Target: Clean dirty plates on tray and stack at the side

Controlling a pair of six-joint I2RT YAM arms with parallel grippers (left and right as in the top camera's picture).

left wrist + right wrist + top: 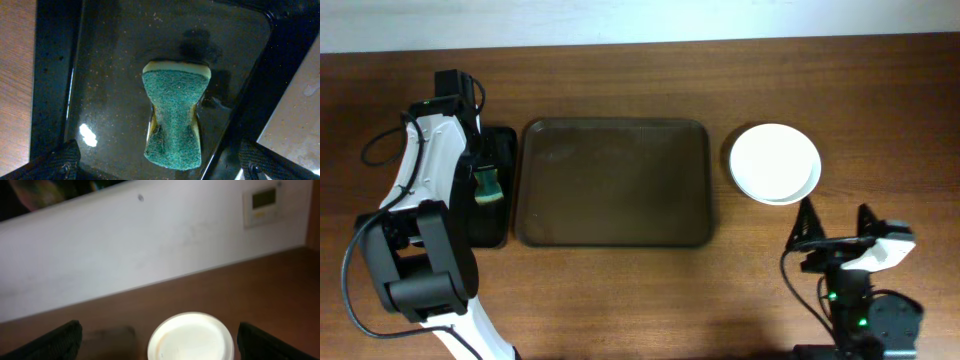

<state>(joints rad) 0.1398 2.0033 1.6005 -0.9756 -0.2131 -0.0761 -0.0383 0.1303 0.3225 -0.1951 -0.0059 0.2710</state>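
Ahead of the right pincer point(836, 208), jaws apart, lie the stacked plates point(775, 162).

Under your left pincer point(161, 162), the sponge point(175, 117) shows a rough green scouring face over soft yellow foam. It's lying on the small black tray point(110, 70), which looks like hard plastic: glossy as if wet, speckled with grit, and catching one bright glare spot. That pincer's fingers point(62, 160) are black and finely textured. Off to its side, the big tray point(615, 182) is dark brown, shiny and faintly smeared. Ahead of your right pincer point(162, 341), the plates point(191, 336) look smooth and glossy white. The table point(620, 290) is brown wood grain with a low sheen.
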